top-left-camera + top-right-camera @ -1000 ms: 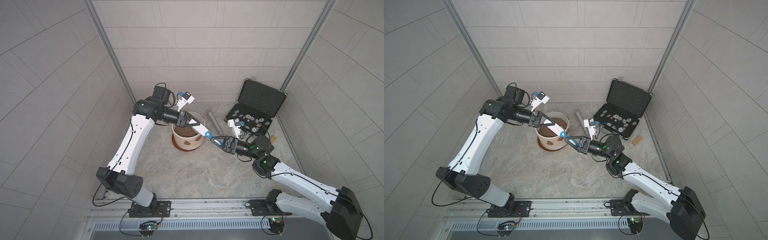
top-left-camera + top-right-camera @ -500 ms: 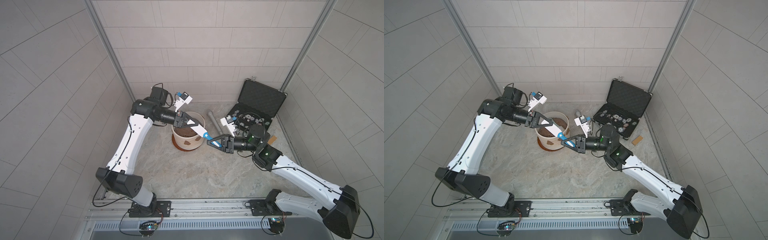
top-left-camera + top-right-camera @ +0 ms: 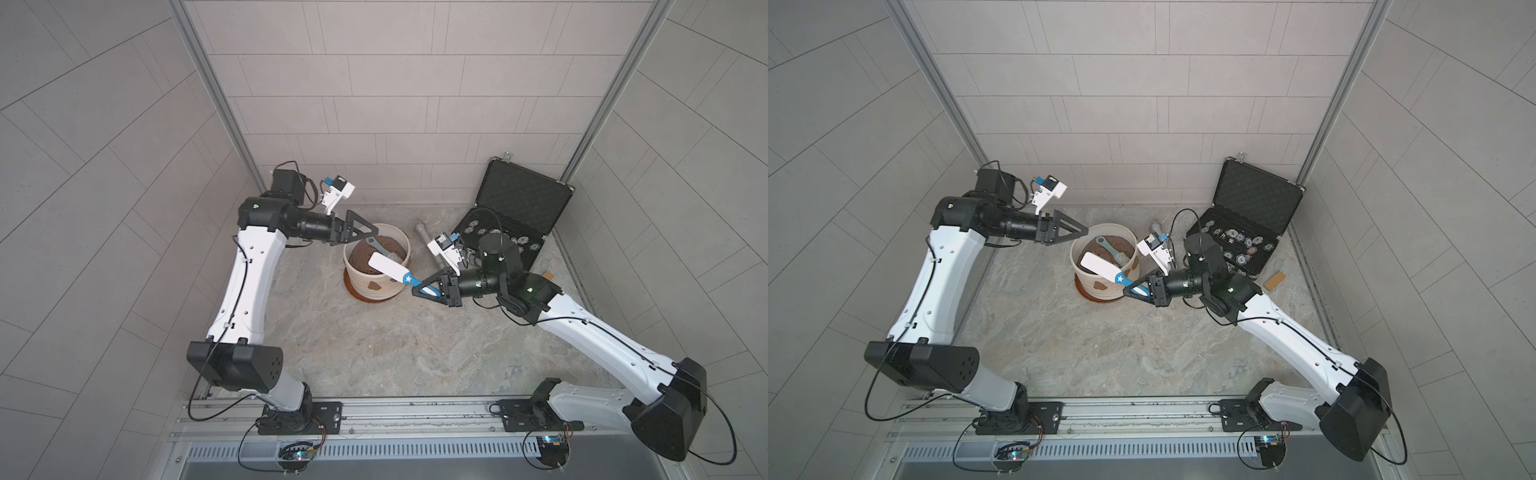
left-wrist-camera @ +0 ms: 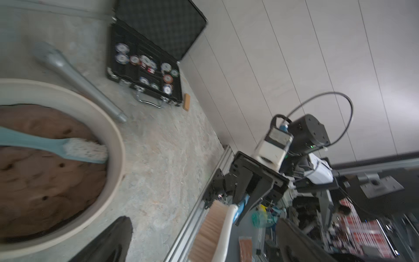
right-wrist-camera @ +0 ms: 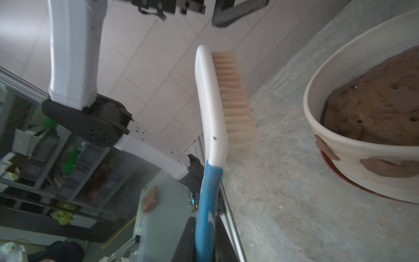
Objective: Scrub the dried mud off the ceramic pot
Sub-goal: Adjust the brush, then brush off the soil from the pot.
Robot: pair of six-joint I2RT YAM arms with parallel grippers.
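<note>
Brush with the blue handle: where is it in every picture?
Top view: brush crosses the ceramic pot, handle in the right gripper.
Top view: brush likewise crosses the pot.
Left wrist: brush sticks out of the right gripper, apart from the pot.
Right wrist: brush in the middle, bristles toward the pot.
Shared landmark: the pot.

The cream-white, ribbed ceramic pot [image 3: 360,287] is seen upright on its terracotta saucer [image 3: 376,301], apart from the open black case [image 3: 524,199] and left of it in both top views, filled with brown soil [image 3: 360,257], with flat reddish-brown dried mud [image 5: 383,169] patches stuck to its outer wall.
</note>
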